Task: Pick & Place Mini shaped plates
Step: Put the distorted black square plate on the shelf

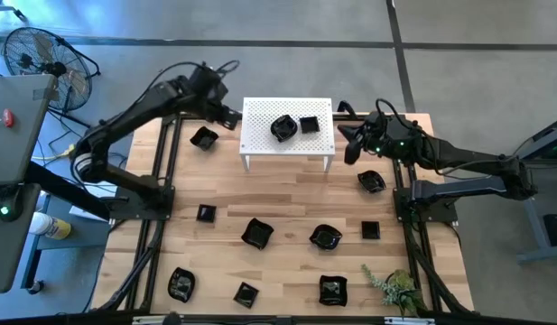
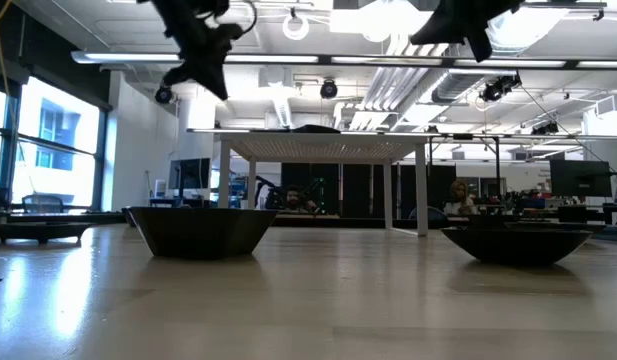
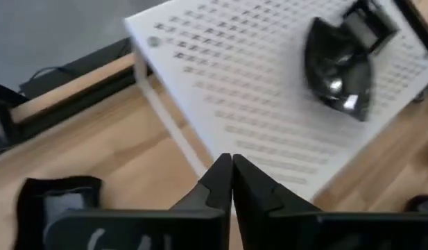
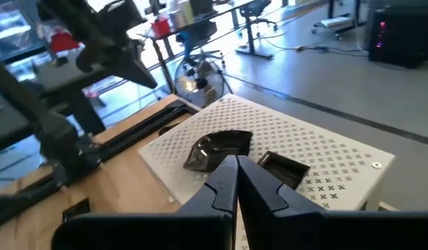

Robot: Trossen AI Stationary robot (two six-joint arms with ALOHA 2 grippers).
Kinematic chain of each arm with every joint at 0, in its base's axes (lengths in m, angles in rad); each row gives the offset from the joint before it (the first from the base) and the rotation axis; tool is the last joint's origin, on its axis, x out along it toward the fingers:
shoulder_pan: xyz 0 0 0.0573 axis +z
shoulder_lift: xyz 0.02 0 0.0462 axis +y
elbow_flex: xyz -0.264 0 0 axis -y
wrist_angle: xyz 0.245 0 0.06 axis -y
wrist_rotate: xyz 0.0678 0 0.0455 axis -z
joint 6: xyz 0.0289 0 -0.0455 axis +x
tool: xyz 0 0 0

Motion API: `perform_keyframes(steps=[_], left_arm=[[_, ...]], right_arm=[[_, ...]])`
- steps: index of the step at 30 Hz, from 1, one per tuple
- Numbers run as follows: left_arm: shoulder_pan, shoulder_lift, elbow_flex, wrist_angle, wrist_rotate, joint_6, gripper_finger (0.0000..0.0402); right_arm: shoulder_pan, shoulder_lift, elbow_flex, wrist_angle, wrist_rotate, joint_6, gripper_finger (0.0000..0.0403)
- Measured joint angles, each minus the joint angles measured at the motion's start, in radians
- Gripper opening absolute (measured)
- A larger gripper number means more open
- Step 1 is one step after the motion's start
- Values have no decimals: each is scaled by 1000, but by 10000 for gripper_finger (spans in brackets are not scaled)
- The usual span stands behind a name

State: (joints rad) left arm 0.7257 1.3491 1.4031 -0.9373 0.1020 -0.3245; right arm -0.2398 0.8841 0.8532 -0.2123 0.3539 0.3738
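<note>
High view: left gripper, jaws closed empty, hovers at left edge of white stand. Nearest loose plate lies just beside it on table; two plates already on stand.
Left wrist view: fingers pressed together.
Right wrist view: right gripper closed empty, off stand's right side.
Judgement: left arm nearer.

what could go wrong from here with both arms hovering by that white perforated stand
1. The left gripper and right gripper, both shut and empty, flank the white perforated stand; a careless move could bump it.
2. A knock might shake off the wavy-edged glossy black plate and square glossy black plate on top.
3. The square plate on the wooden table lies near the left arm's path.
</note>
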Motion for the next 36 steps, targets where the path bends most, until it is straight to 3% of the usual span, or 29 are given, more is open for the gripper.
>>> perform_keyframes(steps=[5,14,24,31,36], left_arm=[[159,0,-86,42,122,133,2],[369,0,-282,132,214,292,1],[387,3,-355,186,111,377,0],[419,82,-355,207,263,373,0],[478,123,-355,243,252,371,2]], right_arm=[[0,0,0,0,33,19,3],[0,1,0,0,67,48,3],[-9,2,0,0,59,41,2],[-10,7,0,0,85,11,4],[-9,7,0,1,75,4,3]])
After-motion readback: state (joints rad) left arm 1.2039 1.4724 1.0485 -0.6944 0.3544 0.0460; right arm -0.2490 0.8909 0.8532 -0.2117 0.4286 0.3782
